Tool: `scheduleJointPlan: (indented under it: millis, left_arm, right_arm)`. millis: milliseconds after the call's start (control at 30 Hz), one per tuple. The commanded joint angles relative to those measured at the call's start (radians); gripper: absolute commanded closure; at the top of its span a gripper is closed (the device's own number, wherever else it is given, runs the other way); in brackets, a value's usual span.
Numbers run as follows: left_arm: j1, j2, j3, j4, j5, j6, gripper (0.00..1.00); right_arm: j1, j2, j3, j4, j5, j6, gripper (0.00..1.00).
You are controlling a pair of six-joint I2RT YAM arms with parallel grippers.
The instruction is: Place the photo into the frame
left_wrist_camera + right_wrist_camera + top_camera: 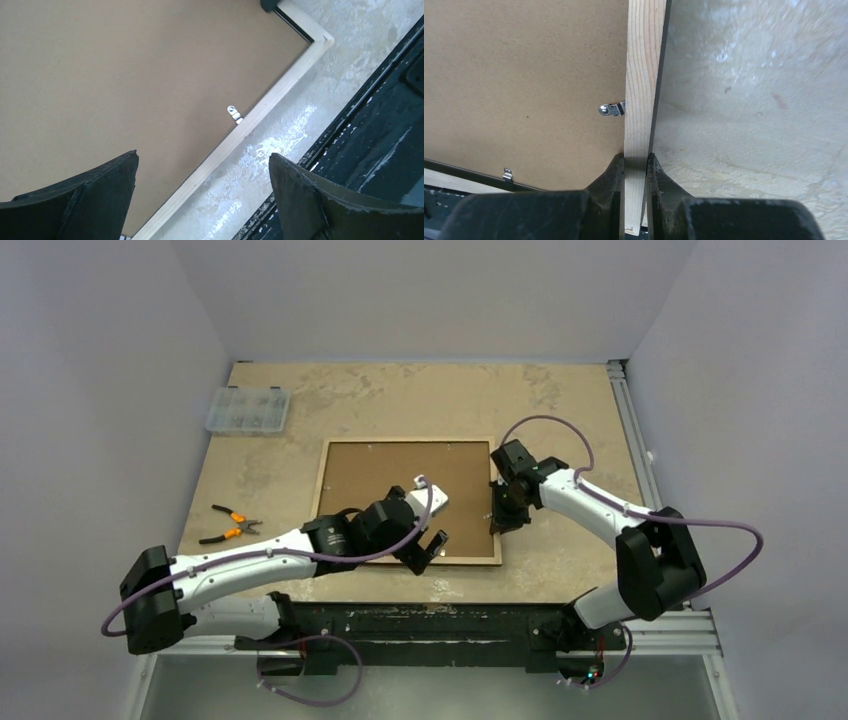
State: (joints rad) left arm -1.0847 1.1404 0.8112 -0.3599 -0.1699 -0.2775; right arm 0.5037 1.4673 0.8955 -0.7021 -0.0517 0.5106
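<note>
The frame (pixel 325 465) lies face down mid-table, its light wood back rim up, with a plain brown backing board (pixel 395 480) filling it. The photo is hidden. My right gripper (pixel 497 522) is shut on the frame's right rail (pixel 642 100), one finger on each side of the wood. My left gripper (pixel 432 548) is open and empty, hovering over the frame's near right part; in the left wrist view its fingers (pixel 97 195) straddle the near rail (pixel 260 112). Small metal retaining tabs (pixel 233 113) (pixel 611 109) sit at the rails' inner edges.
A clear plastic parts box (pixel 247 409) stands at the back left. Orange-handled pliers (pixel 232 525) lie at the left, near my left arm. A black rail (pixel 450 625) runs along the table's near edge. White walls enclose the table.
</note>
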Motion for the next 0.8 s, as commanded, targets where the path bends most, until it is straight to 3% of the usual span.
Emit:
scheduleJointPlan:
  millis: [0, 333, 600, 767]
  left_arm:
    - [-0.094, 0.064, 0.014, 0.102, -0.150, 0.171, 0.01]
    - [-0.349, 0.255, 0.031, 0.213, -0.489, 0.262, 0.01]
    - [-0.373, 0.457, 0.158, 0.063, -0.851, 0.178, 0.03]
    - [-0.374, 0.541, 0.233, -0.033, -0.952, 0.129, 0.07]
  right_arm:
    - [0.006, -0.030, 0.155, -0.043, -0.044, -0.024, 1.00]
    - [0.006, -0.027, 0.286, -0.118, -0.134, -0.014, 1.00]
    - [0.006, -0.042, 0.321, -0.141, -0.215, -0.008, 1.00]
    - [0.006, -0.056, 0.314, -0.151, -0.227, -0.007, 1.00]
